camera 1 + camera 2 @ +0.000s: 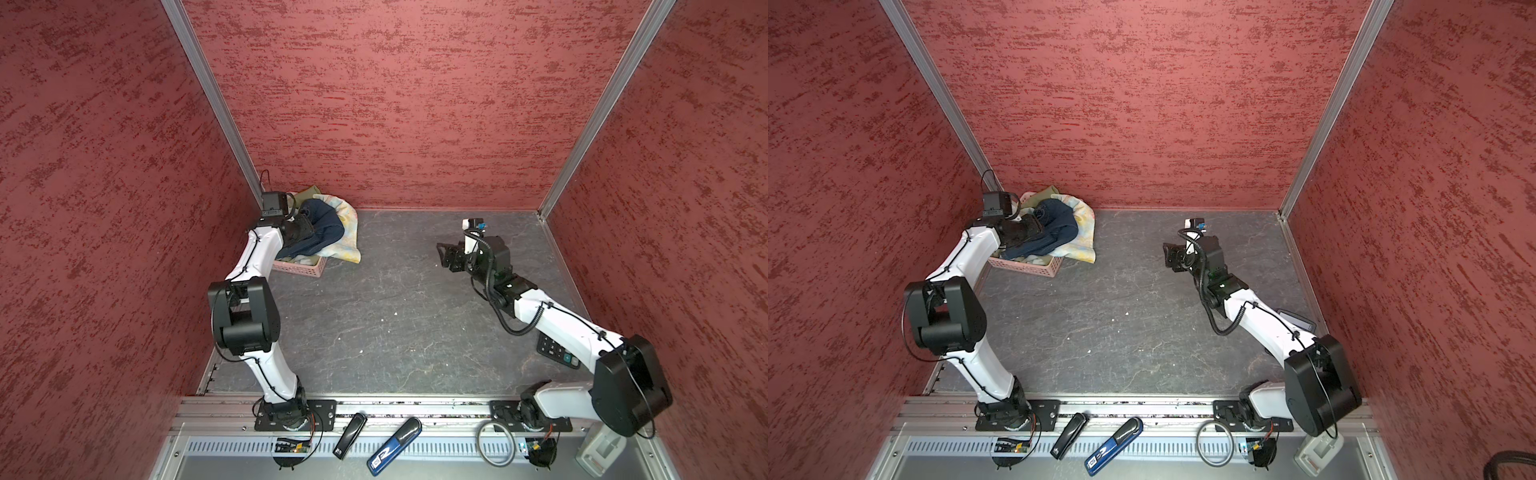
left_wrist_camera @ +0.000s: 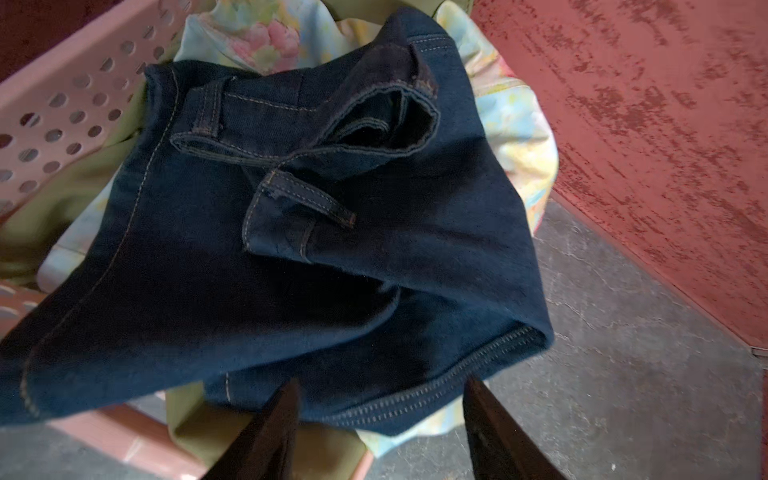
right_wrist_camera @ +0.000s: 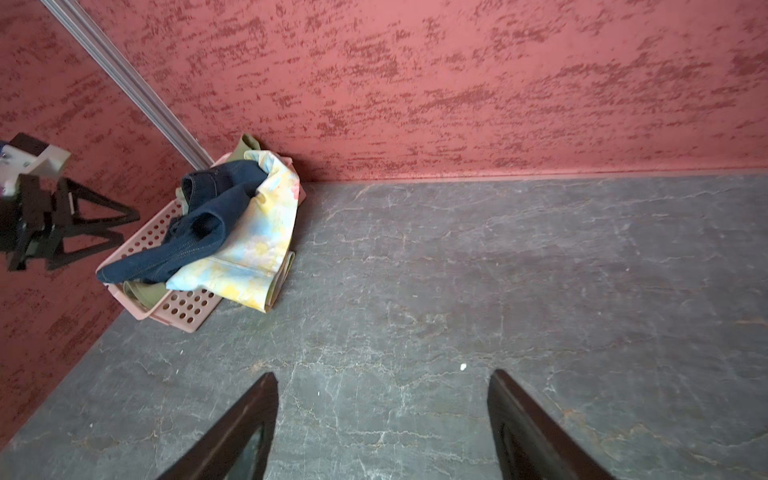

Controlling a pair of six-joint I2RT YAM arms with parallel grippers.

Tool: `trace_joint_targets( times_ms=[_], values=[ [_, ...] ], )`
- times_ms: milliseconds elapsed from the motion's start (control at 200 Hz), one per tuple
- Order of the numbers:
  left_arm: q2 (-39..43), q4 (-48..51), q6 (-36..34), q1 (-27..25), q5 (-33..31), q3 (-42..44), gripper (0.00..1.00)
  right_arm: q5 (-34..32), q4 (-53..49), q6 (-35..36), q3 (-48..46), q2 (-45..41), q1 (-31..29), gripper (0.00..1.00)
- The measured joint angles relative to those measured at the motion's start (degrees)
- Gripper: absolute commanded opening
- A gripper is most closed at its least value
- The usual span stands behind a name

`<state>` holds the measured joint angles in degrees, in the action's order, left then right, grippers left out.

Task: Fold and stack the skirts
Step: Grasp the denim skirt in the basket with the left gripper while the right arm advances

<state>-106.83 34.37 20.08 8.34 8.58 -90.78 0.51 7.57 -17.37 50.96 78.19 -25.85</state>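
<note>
Left gripper (image 2: 380, 384): I see jaws apart, at denim skirt (image 2: 291, 270) hem.
Right gripper (image 3: 382, 374): I see jaws wide, holding nothing, over table (image 3: 498, 270).
Basket (image 1: 299, 268): far left; floral skirt (image 3: 257, 241), olive skirt (image 2: 54, 199) beneath denim.

Two white-and-black robot arms stand side by side at the front in both top views. The left arm (image 1: 253, 257) rises to a high black elbow, then reaches to the far left corner with its wrist pitched down. The left tool (image 2: 380, 384) points downward, and its two dark fingers (image 2: 270, 432) are held apart. The right arm (image 1: 561, 320) stretches low and forward from the near right, its wrist turned inward so that the right tool (image 3: 384, 376) faces left toward the other arm and tilts slightly down, with its jaws spread wide.
</note>
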Motion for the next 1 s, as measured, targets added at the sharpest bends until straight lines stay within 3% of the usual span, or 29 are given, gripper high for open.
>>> trace_joint_targets(
  times_ms=[225,376,426,466,521,827,1002],
  values=[
    [-9.0,-2.7,-2.8,0.0,-2.7,-5.5,0.63,0.3,0.3,1.3,1.0,2.0,-0.9,0.81],
    [-12.9,-5.8,-4.2,0.0,-3.9,-9.0,0.52,0.4,1.6,1.9,2.6,3.6,-1.6,0.82],
    [-13.9,-6.6,-4.8,-0.1,-3.8,-10.1,0.31,0.4,1.7,2.1,3.5,4.3,-1.8,0.82],
    [-14.8,-7.7,-4.9,-0.2,-3.5,-11.0,0.22,0.4,1.9,2.4,4.3,5.2,-1.8,0.82],
    [-16.0,-9.1,-5.3,-0.3,-2.5,-12.2,0.0,0.4,2.2,2.6,5.2,6.3,-1.9,0.82],
    [-18.8,-12.9,-4.0,-0.6,3.2,-16.6,0.0,-0.1,2.3,3.5,5.4,7.2,-2.1,0.82],
    [-13.2,-14.4,-4.1,-0.8,4.2,-15.3,0.0,-0.5,2.9,3.5,5.0,7.2,-2.2,0.82]
  ],
)
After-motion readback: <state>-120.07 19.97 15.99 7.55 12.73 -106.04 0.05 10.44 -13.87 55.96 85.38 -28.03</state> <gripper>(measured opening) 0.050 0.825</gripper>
